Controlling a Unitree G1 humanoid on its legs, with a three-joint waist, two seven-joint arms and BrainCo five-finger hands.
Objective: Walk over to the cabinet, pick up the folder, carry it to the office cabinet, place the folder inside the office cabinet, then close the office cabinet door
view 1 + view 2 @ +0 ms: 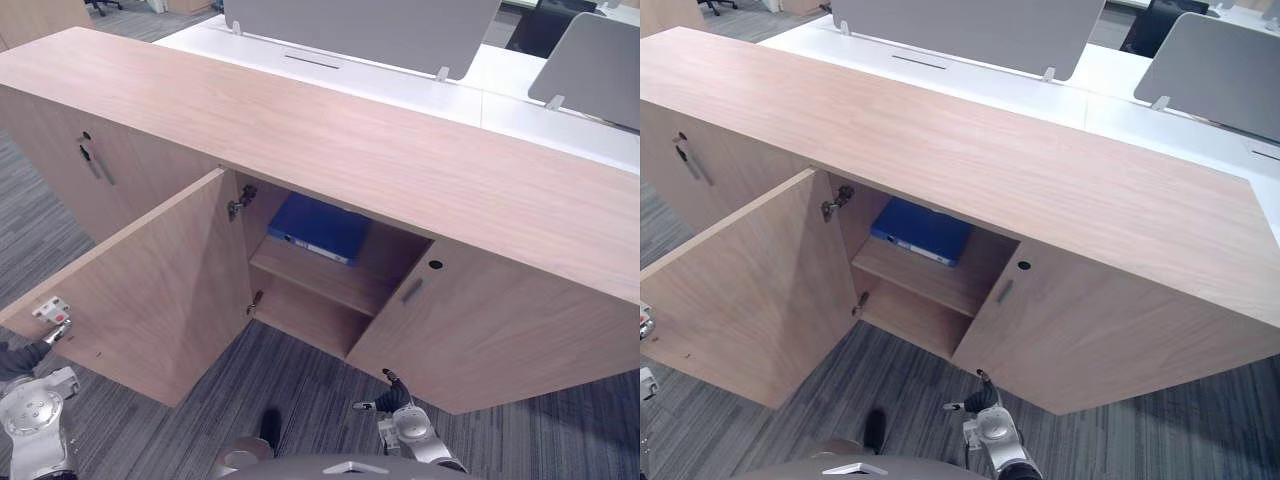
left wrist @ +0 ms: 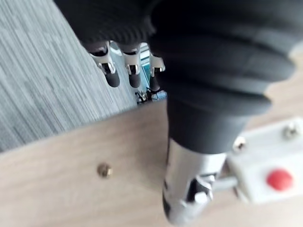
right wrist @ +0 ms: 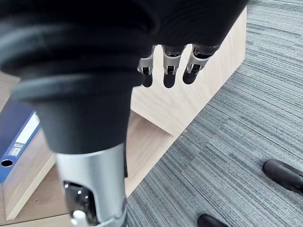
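Right hand (image 3: 94, 56): fingers kept straight, nothing held, low before the cabinet (image 1: 400, 150). Left hand (image 2: 208, 85): fingers relaxed, placed at the open door's (image 1: 160, 290) outer edge. Blue folder (image 1: 318, 228): laid flat on the upper shelf (image 1: 320, 278) inside.

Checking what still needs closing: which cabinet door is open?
The middle door, swung out toward the robot, exposing the blue folder. The left door and right door sit flush and shut.
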